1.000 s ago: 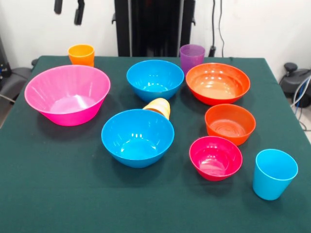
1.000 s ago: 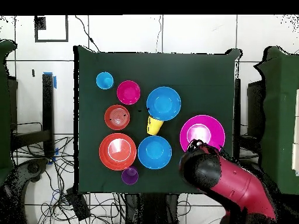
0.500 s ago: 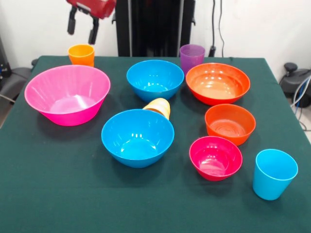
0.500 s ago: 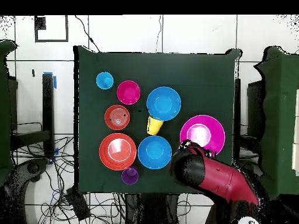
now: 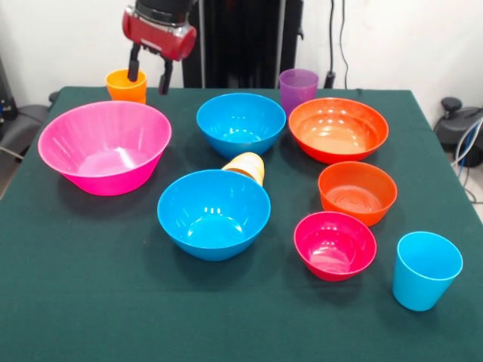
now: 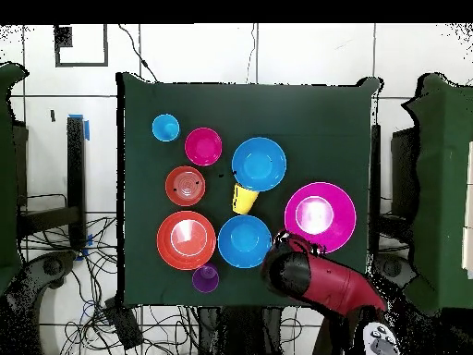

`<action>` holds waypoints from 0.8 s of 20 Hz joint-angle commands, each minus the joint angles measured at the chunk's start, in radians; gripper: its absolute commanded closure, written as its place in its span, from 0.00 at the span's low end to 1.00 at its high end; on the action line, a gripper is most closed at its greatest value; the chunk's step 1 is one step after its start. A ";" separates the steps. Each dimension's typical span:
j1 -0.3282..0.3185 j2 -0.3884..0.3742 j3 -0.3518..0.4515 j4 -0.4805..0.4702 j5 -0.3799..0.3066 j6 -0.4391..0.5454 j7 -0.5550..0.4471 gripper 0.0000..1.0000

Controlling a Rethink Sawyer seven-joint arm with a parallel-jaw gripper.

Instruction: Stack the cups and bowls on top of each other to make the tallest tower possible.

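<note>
Front and overhead views of a green table (image 5: 83, 302) set with ten plastic vessels, none stacked. The gripper (image 5: 148, 73), on a red arm (image 6: 346, 288), hangs with its two dark fingers (image 5: 133, 68) spread apart and empty, just above and beside the orange cup (image 5: 125, 84) at the far left corner; one finger overlaps the cup's rim in the front view, and contact cannot be judged. Nearest that cup sits the large pink bowl (image 5: 104, 145). Two blue bowls occupy the centre, a farther one (image 5: 241, 123) and a nearer one (image 5: 213, 213), with the yellow-orange cup (image 5: 246, 167) lying on its side between them. The purple cup (image 5: 298, 88) stands upright behind the wide orange-red bowl (image 5: 338, 129). Nearer lie the small orange bowl (image 5: 357, 191), the small magenta bowl (image 5: 334, 244) and the upright light blue cup (image 5: 426, 269). Cables (image 6: 55, 259) trail on the floor around the table.
</note>
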 commanded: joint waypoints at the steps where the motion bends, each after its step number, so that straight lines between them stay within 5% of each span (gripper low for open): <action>1: 0.026 0.127 0.081 0.032 -0.031 -0.061 0.130 0.00; 16: 0.063 0.122 0.035 0.003 -0.014 0.001 0.118 0.00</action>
